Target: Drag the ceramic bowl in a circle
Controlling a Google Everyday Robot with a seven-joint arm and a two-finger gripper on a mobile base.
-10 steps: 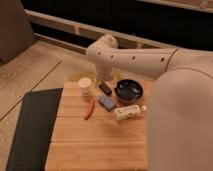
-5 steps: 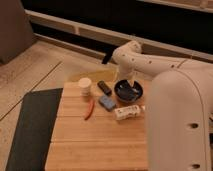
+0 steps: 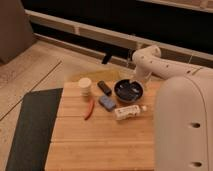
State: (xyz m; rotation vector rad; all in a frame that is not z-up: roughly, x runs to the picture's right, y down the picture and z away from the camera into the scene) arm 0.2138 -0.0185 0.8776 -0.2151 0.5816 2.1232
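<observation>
The ceramic bowl (image 3: 128,91) is dark, glossy and round, and sits at the back right of the wooden table (image 3: 100,140). My white arm reaches in from the right and bends down over the bowl. My gripper (image 3: 129,79) is well above the bowl's far rim, not touching it.
A small cream jar (image 3: 85,86) stands at the back left. A black block (image 3: 104,88) and a blue block (image 3: 106,102) lie left of the bowl. A red stick-like item (image 3: 89,108) and a white bottle (image 3: 129,112) lie nearer the front. A dark mat (image 3: 30,125) lies left of the table.
My arm has swung from the left to the right across the back of the table and come down over the bowl. The bowl and the other objects have stayed put.
</observation>
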